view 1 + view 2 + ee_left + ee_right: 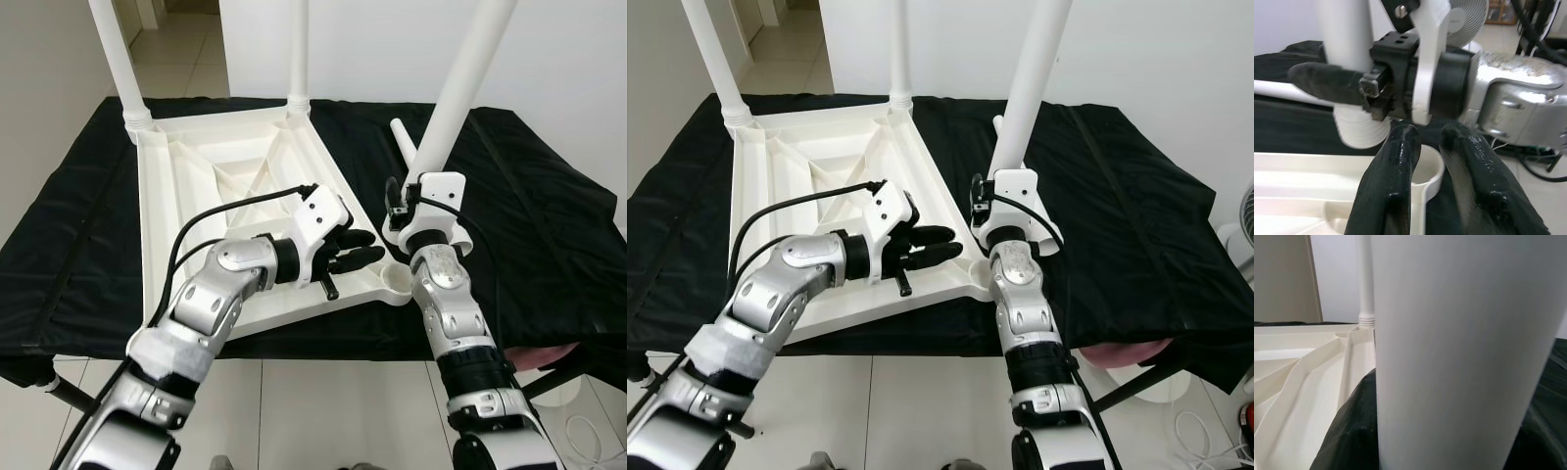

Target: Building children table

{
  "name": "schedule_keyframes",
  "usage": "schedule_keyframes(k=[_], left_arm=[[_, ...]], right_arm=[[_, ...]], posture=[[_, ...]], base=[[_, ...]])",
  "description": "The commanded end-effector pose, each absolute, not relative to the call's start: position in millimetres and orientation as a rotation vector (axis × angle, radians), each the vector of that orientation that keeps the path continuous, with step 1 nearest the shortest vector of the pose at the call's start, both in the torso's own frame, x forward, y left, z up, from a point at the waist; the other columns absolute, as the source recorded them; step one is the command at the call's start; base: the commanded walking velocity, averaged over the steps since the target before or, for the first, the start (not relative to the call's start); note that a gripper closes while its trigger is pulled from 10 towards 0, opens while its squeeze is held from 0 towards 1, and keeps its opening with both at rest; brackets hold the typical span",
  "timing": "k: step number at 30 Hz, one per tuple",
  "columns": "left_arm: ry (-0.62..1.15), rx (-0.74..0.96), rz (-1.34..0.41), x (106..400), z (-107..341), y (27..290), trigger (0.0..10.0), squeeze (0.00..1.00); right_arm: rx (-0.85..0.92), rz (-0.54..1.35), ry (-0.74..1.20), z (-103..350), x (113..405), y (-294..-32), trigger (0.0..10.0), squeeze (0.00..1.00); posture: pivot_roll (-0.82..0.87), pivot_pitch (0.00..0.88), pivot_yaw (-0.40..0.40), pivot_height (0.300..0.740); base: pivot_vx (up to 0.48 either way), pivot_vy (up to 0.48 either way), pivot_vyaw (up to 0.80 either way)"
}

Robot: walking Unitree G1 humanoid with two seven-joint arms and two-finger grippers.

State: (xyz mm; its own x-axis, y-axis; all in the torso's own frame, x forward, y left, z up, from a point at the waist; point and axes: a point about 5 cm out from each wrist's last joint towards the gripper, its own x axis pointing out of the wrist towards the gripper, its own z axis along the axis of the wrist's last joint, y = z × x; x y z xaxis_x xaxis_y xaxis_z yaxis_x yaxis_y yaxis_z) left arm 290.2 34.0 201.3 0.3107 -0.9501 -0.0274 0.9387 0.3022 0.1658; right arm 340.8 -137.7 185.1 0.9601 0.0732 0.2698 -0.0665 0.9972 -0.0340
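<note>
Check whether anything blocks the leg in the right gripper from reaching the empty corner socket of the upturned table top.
Nothing visible blocks it. The right gripper holds the white leg just above and behind the open socket. The left gripper hovers above the table top, close to the socket's edge.

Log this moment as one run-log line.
stage: fitting leg | right gripper: shut on white leg, above empty corner socket | left gripper: open, held in the air near that socket | mounted legs: two
</note>
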Motion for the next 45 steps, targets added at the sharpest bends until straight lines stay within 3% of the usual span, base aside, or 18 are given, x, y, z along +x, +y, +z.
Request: schedule_keyframes(k=[1,11,35,45], left_arm=[[-0.089,0.147,-1.003,300,203,40,10.0,0.0],[-0.098,0.164,-0.956,295,195,48,10.0,0.0],[-0.021,0.058,-0.746,321,194,66,10.0,0.0],[-0.023,-0.011,-0.546,334,199,75,10.0,0.0]], right_arm=[[-0.018,0.093,-0.295,189,339,-138,10.0,0.0],[-0.018,0.13,-0.287,186,334,-137,10.0,0.0],[0.0,0.08,-0.283,185,332,-144,10.0,0.0],[-0.006,0.076,-0.277,182,331,-144,10.0,0.0]], posture=[[-0.02,0.0,-0.049,0.74],[-0.03,0.0,-0.064,0.74],[-0.04,0.0,-0.048,0.74],[-0.04,0.0,-0.038,0.74]], base=[[0.0,0.0,0.0],[0.0,0.0,0.0],[0.0,0.0,0.0],[0.0,0.0,0.0]])
